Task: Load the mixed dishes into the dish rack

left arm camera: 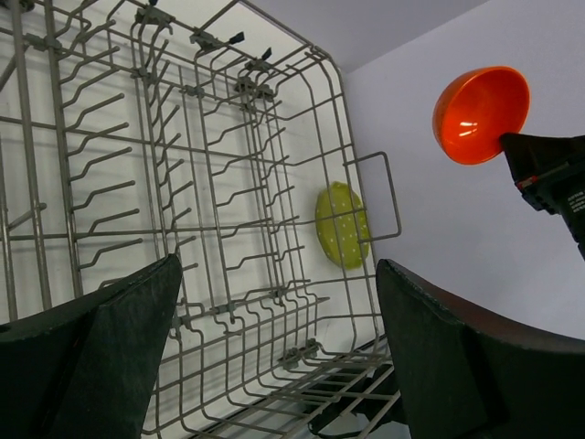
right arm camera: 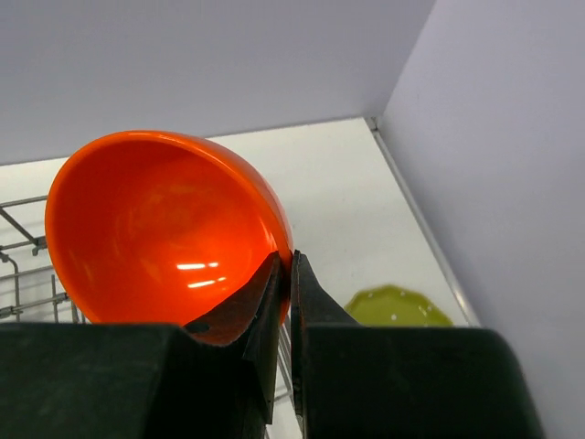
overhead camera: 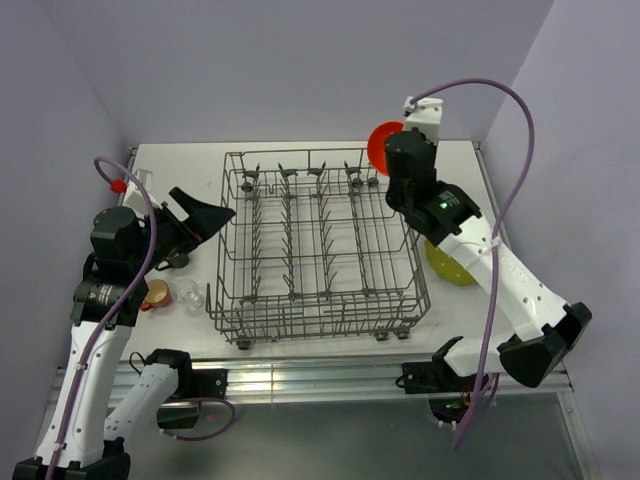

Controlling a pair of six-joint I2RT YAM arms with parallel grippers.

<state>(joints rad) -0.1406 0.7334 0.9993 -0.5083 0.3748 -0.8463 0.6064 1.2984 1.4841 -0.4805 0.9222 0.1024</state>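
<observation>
Right arm, right of the overhead view: stretched up-frame to the upper right corner of the dish rack (overhead camera: 320,240). The right gripper (right arm camera: 285,270) is pinched narrow on the rim of the orange bowl (right arm camera: 155,229), which is glossy, tipped on edge and held in the air. Left arm, at left: bent toward the rack's left side, its left gripper (left arm camera: 279,279) spread wide and holding nothing. The yellow-green scalloped plate (overhead camera: 452,268) lies right of the rack.
</observation>
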